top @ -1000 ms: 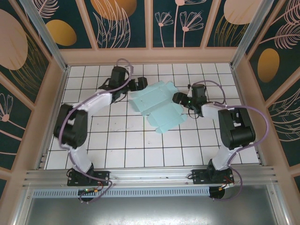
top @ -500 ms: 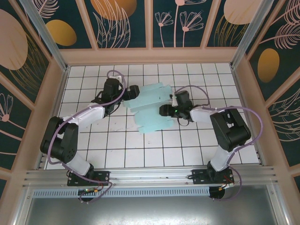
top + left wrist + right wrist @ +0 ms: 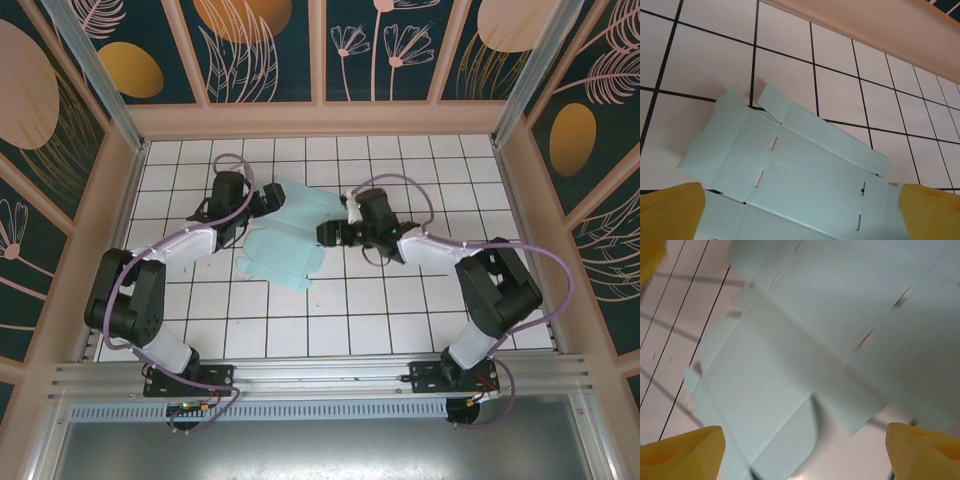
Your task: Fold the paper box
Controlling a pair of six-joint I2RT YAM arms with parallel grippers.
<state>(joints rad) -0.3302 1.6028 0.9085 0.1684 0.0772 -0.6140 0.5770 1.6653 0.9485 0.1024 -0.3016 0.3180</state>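
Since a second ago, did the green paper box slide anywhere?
Yes. The paper box slid left across the tiled table, closer to the left wall.

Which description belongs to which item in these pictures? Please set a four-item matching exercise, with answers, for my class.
Items:
1. paper box
2. left gripper
3. right gripper
4. table

Descriptions:
A. white tiles with black grid lines
B. open, at the card's right side
C. pale mint creased cut-out, not yet folded up
D. open, at the card's left side

Pairs: 1-C, 2-D, 3-B, 4-A
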